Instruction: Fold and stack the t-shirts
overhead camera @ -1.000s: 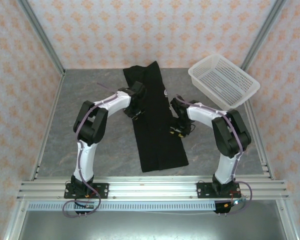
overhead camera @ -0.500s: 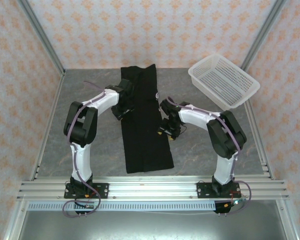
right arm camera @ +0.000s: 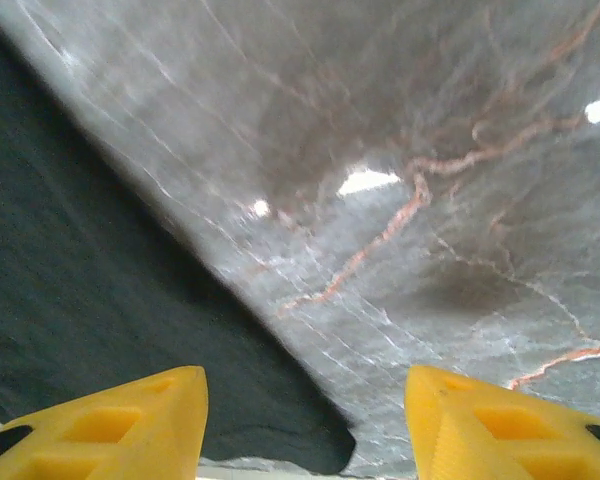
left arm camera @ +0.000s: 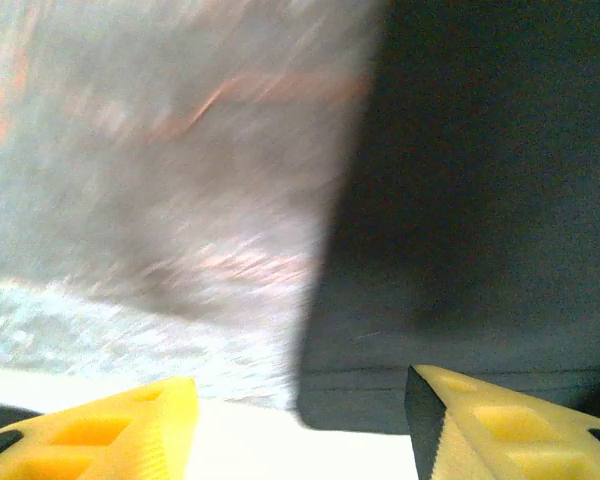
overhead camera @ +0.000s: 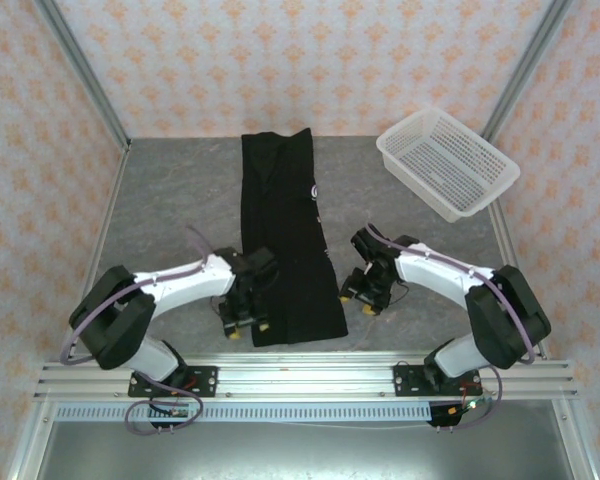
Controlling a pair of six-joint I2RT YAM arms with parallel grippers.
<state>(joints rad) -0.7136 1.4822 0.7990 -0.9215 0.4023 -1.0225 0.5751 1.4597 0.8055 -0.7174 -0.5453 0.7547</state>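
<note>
Starting at the near edge of the tabletop (overhead camera: pixel 170 210), both claws sit low over the hem end of the t-shirt (overhead camera: pixel 285 230). My left gripper (overhead camera: pixel 247 328) is at the shirt's near-left corner. On its wrist camera the left gripper (left arm camera: pixel 300 430) is spread wide with nothing between the fingers, and the hem corner of the t-shirt (left arm camera: pixel 480 200) lies in the gap, towards the right finger. My right gripper (overhead camera: pixel 359 302) is just beside the shirt's right edge, a little farther in from the near-right corner. Seen from the wrist, the right gripper (right arm camera: pixel 305 430) is equally wide open and empty, with the t-shirt (right arm camera: pixel 70 300) off to its left and the cloth's corner reaching into the gap.

The shirt is a narrow black strip, its long axis running from the near edge towards the far edge, roughly midway between the arms. I judge the coming move to be a pinch on both near corners so the hem can be carried away from me, along that axis. The left claw looks better lined up; the right needs to shift inward and nearer.

A white basket (overhead camera: pixel 412 176) stands at the far right corner, well apart.
</note>
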